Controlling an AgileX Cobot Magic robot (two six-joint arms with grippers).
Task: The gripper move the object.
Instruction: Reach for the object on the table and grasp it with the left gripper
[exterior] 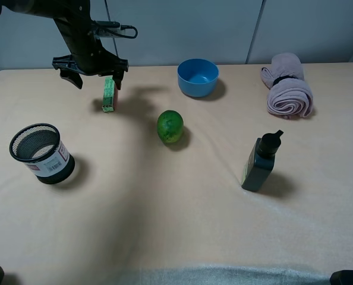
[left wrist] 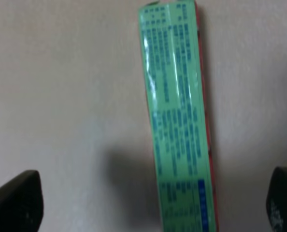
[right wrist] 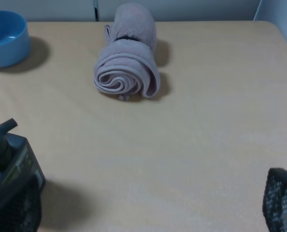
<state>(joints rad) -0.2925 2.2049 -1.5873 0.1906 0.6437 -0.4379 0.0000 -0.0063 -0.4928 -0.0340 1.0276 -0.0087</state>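
- left gripper (exterior: 97, 81) hovers over box (exterior: 109, 95); fingers spread wide, pinching nothing
- box lies on table (exterior: 164, 214), far left, between the fingers, off-centre; long axis crosses their closing line; left arm nearer

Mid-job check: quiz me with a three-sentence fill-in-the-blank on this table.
The left end effector over the slim light green rectangular box has its jaws ____.
The round green fruit lies between that box and the dark pump ____.
The round bowl between that box and the rolled pinkish towel is ____.
Missing: open; bottle; blue.
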